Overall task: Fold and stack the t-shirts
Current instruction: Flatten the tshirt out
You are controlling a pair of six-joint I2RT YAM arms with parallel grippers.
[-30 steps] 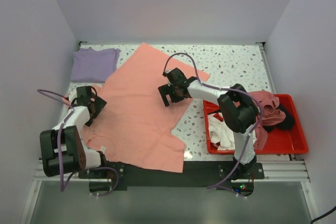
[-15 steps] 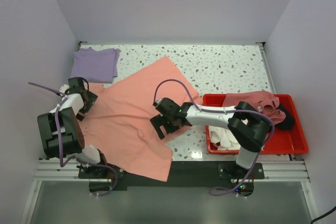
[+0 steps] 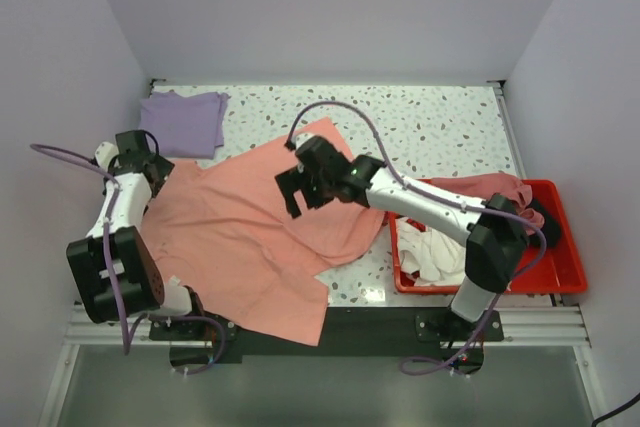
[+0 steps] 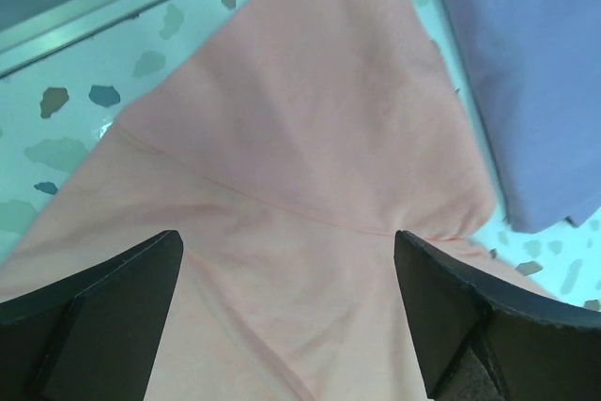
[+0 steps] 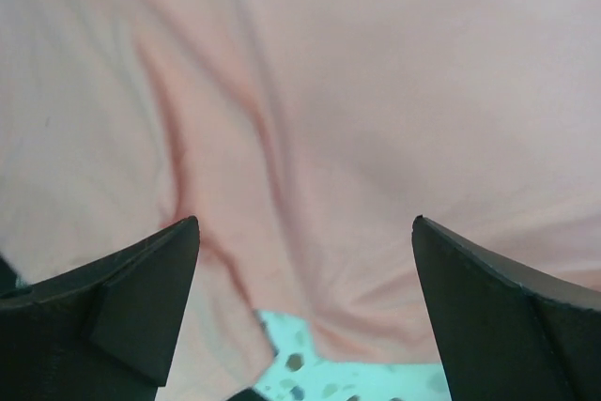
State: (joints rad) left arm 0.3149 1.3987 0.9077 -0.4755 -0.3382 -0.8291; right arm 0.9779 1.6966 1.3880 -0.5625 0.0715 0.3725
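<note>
Two robot arms work over a speckled bench (image 3: 440, 127) where a large salmon-pink t-shirt (image 3: 240, 237) lies rumpled across the left and centre, its near hem hanging over the front edge. The left tool (image 3: 138, 159) hovers with its jaws spread wide above the shirt's left side. Its wrist camera shows one sleeve (image 4: 310, 119) fanned out flat below and nothing between the black fingers (image 4: 103, 298). The right tool (image 3: 295, 197) is reached out over the middle of the same shirt, also released and gripping nothing. Seen from its wrist, the tool (image 5: 305, 279) hangs above creased pink cloth (image 5: 310, 91), with a small patch of bare bench (image 5: 310, 363) showing at a fold.

A lavender-purple t-shirt (image 3: 180, 122) lies folded in the far left corner of the bench, just beside the pink sleeve and apart from both tools.

At the right near edge stands a red plastic bin (image 3: 560, 277). It holds a crumpled white t-shirt (image 3: 425, 257) at its left end, a dusty pink t-shirt (image 3: 490, 187) draped along its far rim, and a black t-shirt (image 3: 545, 225) at the right, all unfolded.
</note>
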